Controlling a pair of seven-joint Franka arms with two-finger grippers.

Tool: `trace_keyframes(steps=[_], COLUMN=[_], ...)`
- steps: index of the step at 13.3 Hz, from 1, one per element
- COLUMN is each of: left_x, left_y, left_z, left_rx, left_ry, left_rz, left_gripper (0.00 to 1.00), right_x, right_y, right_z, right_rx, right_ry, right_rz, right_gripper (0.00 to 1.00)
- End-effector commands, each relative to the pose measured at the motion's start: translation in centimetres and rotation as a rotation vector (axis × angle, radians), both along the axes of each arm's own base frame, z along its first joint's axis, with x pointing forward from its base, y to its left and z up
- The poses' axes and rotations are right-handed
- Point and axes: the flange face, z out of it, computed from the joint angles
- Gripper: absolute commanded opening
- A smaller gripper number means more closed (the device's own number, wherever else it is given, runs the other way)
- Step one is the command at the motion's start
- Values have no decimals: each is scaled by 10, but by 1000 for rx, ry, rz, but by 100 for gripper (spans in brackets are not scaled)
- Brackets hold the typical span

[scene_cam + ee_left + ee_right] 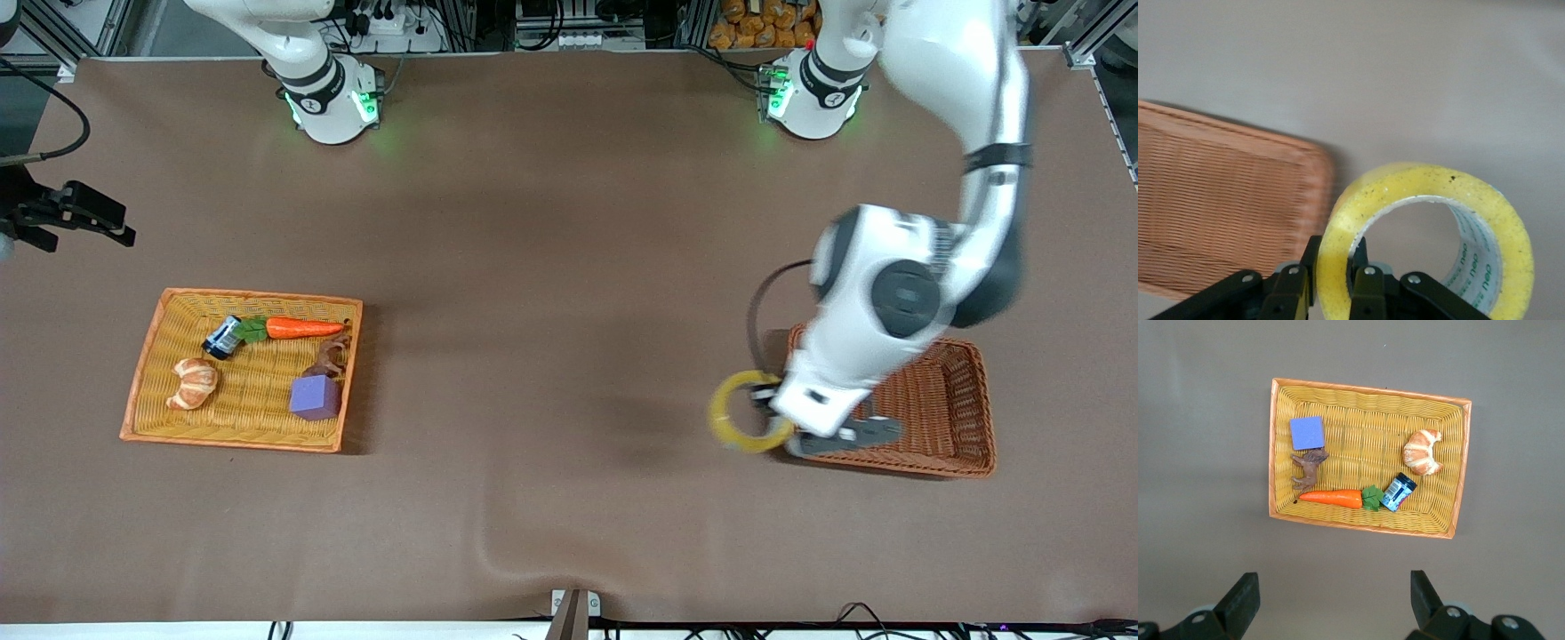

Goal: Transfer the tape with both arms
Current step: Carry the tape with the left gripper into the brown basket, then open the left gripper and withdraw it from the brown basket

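The tape is a yellow ring with a wide hole. My left gripper is shut on its wall, one finger inside the hole and one outside, as the left wrist view shows. It holds the tape in the air over the brown table, just past the edge of the reddish-brown basket that faces the right arm's end. My right gripper is open and empty, high above the table and looking down on the yellow basket. That arm waits.
The reddish-brown basket looks empty. The yellow basket at the right arm's end holds a croissant, a carrot, a purple block, a small can and a brown toy animal.
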Motion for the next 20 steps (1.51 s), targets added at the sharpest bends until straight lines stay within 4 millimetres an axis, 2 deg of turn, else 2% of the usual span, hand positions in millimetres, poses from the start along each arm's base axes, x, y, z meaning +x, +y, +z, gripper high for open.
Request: trace_keyframes(steps=[1, 2, 4, 5, 7, 8, 9, 10, 12, 16, 18, 20], left_x=[7, 9, 6, -3, -17, -19, -19, -17, -10, -2, -14, -32], left_y=[117, 153, 181, 196, 210, 210, 208, 205, 205, 193, 195, 204], left_z=[-19, -32, -64, -86, -122, -128, -126, -119, -81, 39, 87, 119], left_rx=[7, 3, -6, -10, -9, -9, -8, -5, 4, 21, 13, 10], left_ry=[64, 80, 126, 155, 134, 134, 131, 120, 59, -104, -86, -49], left_rz=[-93, -82, -74, -57, -76, -85, -87, -87, -104, -125, -118, -101], left_gripper=[0, 0, 0, 0, 0, 16, 45, 99, 100, 100, 100, 100], right_x=[-5, -4, -3, -1, 0, 0, 0, 0, 0, -1, 0, 0], right_y=[-8, -8, -5, -4, -3, -2, 0, -2, -3, -7, -6, -5], right_z=[12, 10, 11, 9, 7, 7, 7, 7, 7, 8, 7, 7], right_rx=[-2, -1, 1, 1, 3, 3, 1, 1, 1, 1, 1, 1], right_ry=[-5, -1, -7, -7, -2, -2, -2, -2, -2, -5, -4, -4], right_rz=[-11, -11, -8, -5, -3, -3, 1, 0, -2, -9, -8, -6], right_gripper=[100, 100, 100, 100, 100, 100, 100, 100, 100, 100, 100, 100])
